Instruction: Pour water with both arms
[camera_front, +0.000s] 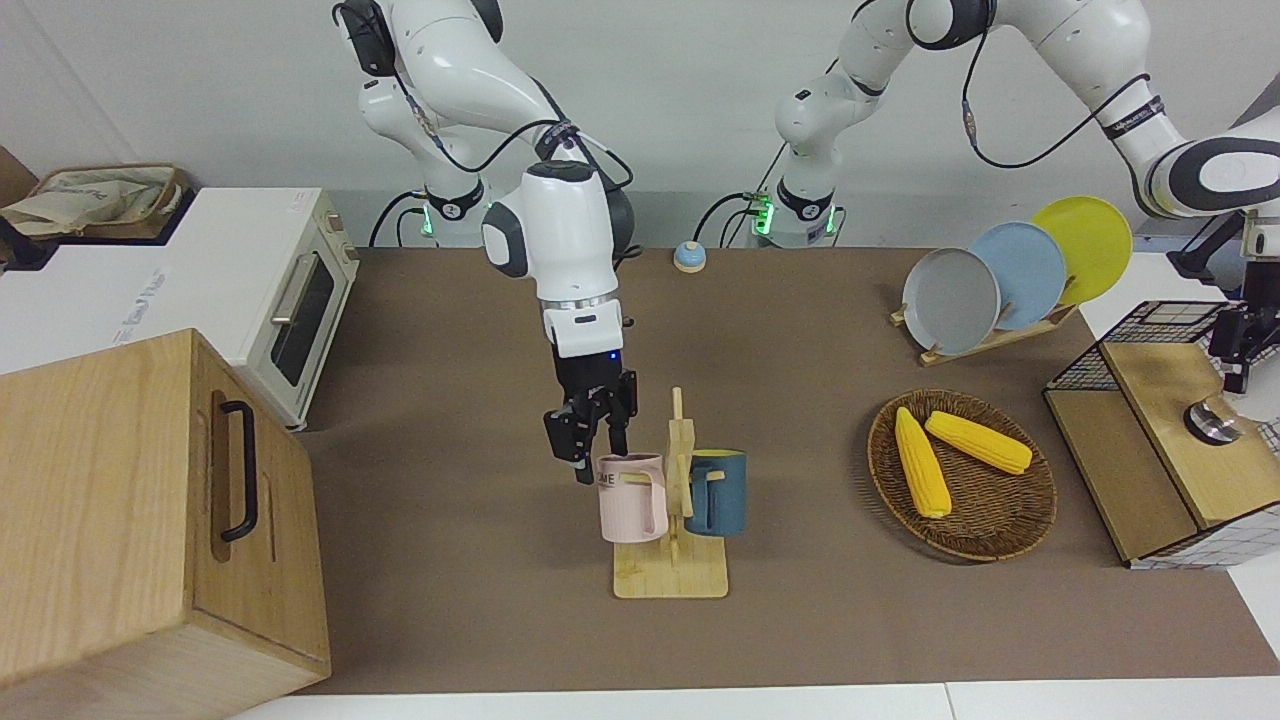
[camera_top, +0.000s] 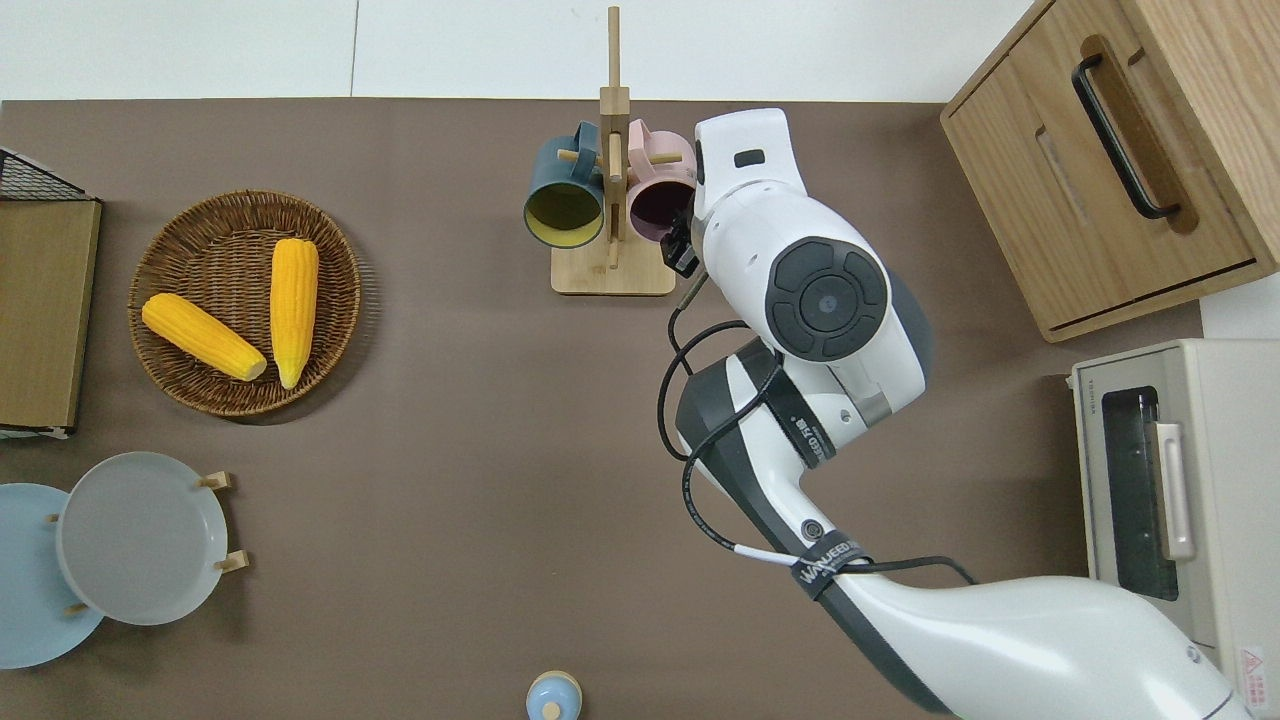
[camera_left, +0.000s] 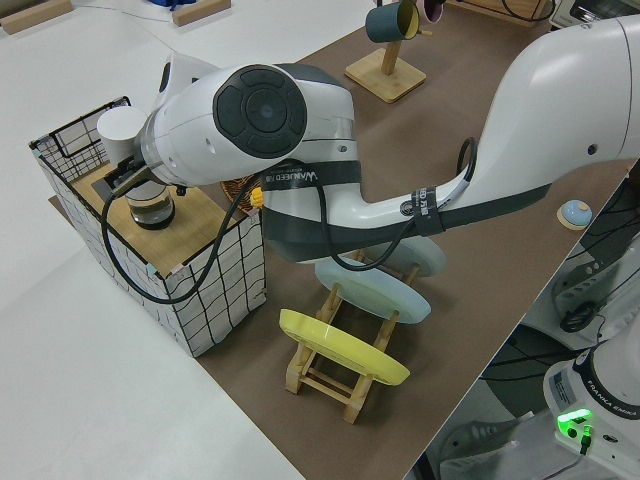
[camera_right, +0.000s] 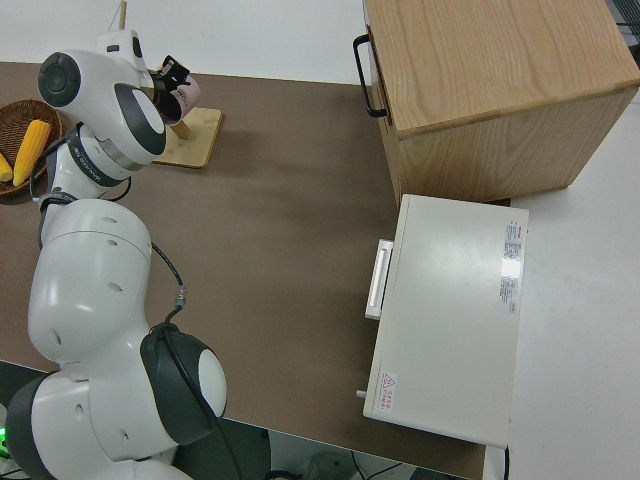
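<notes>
A pink mug (camera_front: 630, 500) and a dark blue mug (camera_front: 720, 495) hang on a wooden mug rack (camera_front: 670, 580) at mid-table. My right gripper (camera_front: 597, 452) is open and points down at the pink mug's rim, on the side toward the right arm's end. The overhead view shows it at the edge of the pink mug (camera_top: 660, 200). My left gripper (camera_front: 1235, 348) hangs over a wire basket (camera_front: 1160, 320) with a wooden top at the left arm's end. A glass vessel with a white top (camera_front: 1212, 422) stands on that top.
A wicker basket (camera_front: 1010, 540) with two corn cobs lies beside the rack. A plate rack (camera_front: 985, 340) holds three plates. A wooden cabinet (camera_front: 130, 520) and a toaster oven (camera_front: 300, 300) stand at the right arm's end. A blue bell (camera_front: 689, 257) sits near the robots.
</notes>
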